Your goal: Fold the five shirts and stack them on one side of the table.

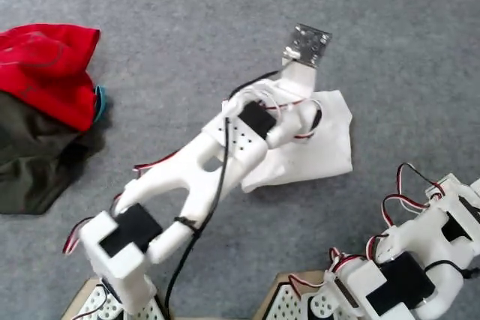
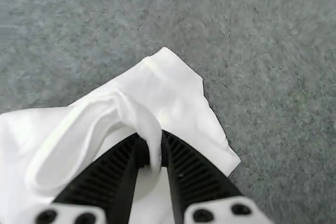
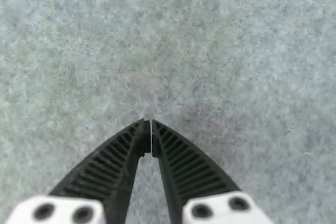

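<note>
The left fingers (image 2: 184,166) are clenched on a raised ridge of the white shirt (image 2: 173,93), probably to lift that layer over for a fold. The right fingers (image 3: 178,166) are pressed together on nothing above bare grey worktop (image 3: 210,51), likely parked out of the way. The left wrist view gives the pinch itself, close up. In the high view the arm's wrist lies over that spot, but the layout reads plainly: the white shirt sits mid-worktop, and well apart at one edge a red shirt (image 1: 52,65) lies heaped on a dark shirt (image 1: 30,162), both unfolded.
</note>
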